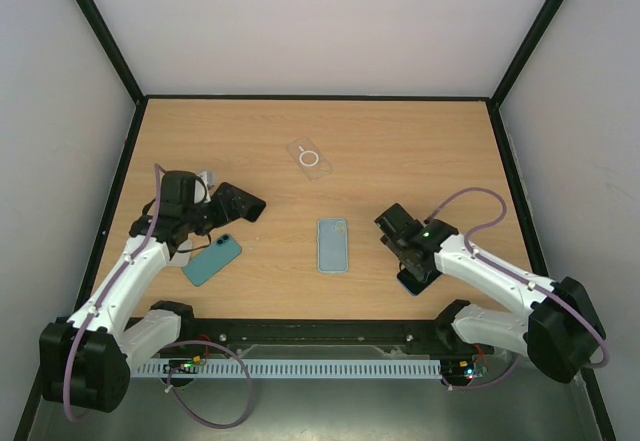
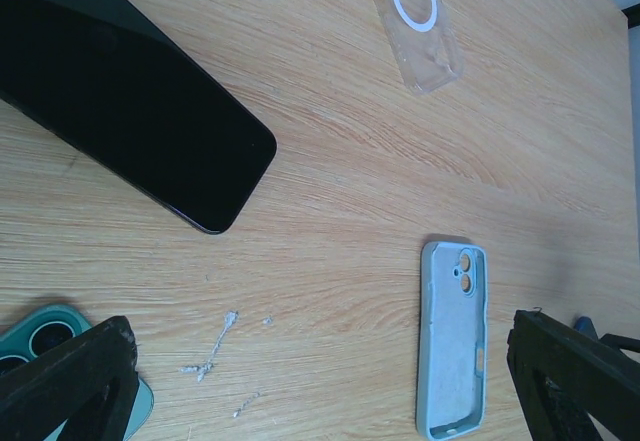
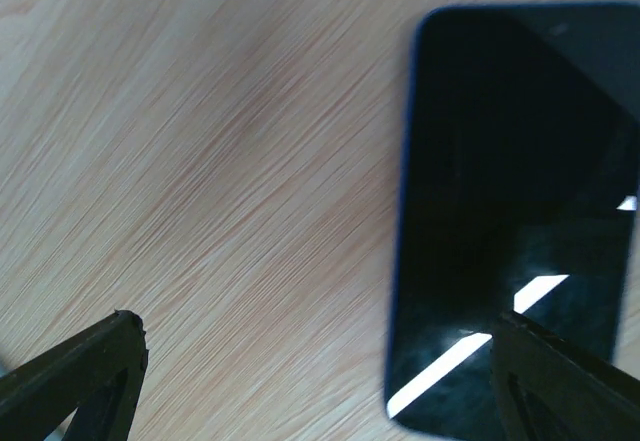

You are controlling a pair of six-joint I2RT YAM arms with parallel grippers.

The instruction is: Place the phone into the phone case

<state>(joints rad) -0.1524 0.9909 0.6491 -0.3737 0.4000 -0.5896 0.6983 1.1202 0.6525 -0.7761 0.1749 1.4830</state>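
A light blue phone case lies open side up at the table's middle; it also shows in the left wrist view. A black phone lies screen up to its left. A teal phone lies camera side up near the left arm. A dark phone with a blue edge lies by the right arm. My left gripper is open and empty above the table between the teal and black phones. My right gripper is open and empty, its right finger over the dark phone.
A clear case with a white ring lies farther back. White scuff marks are on the wood. Black-framed walls close the table at the back and both sides.
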